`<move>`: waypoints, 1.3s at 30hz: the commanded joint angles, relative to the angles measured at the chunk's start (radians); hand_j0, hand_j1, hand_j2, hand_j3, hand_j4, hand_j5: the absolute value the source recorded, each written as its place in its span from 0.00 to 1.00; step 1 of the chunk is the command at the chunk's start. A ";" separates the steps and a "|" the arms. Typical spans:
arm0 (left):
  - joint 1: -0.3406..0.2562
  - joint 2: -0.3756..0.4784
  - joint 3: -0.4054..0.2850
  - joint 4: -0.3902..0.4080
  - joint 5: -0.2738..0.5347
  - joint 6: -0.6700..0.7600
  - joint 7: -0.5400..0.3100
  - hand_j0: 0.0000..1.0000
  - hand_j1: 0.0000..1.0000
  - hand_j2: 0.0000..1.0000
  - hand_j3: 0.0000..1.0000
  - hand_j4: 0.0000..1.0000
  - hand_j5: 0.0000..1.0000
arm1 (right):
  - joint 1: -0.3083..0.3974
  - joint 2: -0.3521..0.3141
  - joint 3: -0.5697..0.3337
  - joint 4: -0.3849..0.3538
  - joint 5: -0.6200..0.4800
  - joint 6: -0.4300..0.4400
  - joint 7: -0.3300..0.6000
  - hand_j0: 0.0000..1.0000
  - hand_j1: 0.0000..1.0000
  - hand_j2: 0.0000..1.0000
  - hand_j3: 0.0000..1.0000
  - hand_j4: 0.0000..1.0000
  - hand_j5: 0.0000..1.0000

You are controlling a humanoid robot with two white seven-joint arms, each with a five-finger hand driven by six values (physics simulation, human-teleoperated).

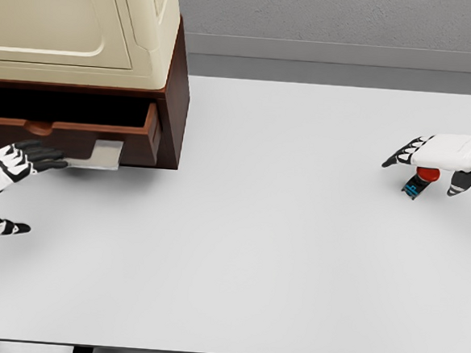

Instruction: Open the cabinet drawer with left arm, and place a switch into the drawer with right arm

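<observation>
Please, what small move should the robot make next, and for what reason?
Probably the right hand should close its fingers on the switch and lift it. The hand sits right over the red-topped switch near the table's right edge, but a firm grasp is not visible. The drawer of the cabinet looks pulled out, with the left hand at its handle.

Layout, head view. Cabinet (82, 61) at far-left rear of table (279, 252), w/ an appliance (77, 20) on top. Drawer (69, 128) protrudes fwd from cabinet's lower part; handle plate (99, 157) hangs at its front. Left hand (22, 162) at left edge, fingertips touching handle plate. Right hand (439, 154) at far right, directly above switch (419, 183), which is well apart from cabinet.
</observation>
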 commanded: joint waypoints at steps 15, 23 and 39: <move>0.084 -0.011 0.256 0.016 0.059 0.013 -0.005 1.00 1.00 1.00 1.00 1.00 1.00 | 0.000 -0.003 -0.001 -0.003 -0.003 0.002 0.000 1.00 1.00 1.00 1.00 1.00 1.00; -0.040 0.002 0.284 0.016 0.116 0.013 -0.005 1.00 1.00 1.00 1.00 1.00 1.00 | -0.002 -0.018 -0.010 -0.015 -0.011 0.002 0.000 1.00 1.00 1.00 1.00 1.00 1.00; -0.314 -0.009 -0.061 0.014 0.121 0.013 -0.006 1.00 1.00 1.00 1.00 1.00 1.00 | 0.000 -0.012 -0.002 -0.051 -0.003 0.002 0.000 1.00 1.00 1.00 1.00 1.00 1.00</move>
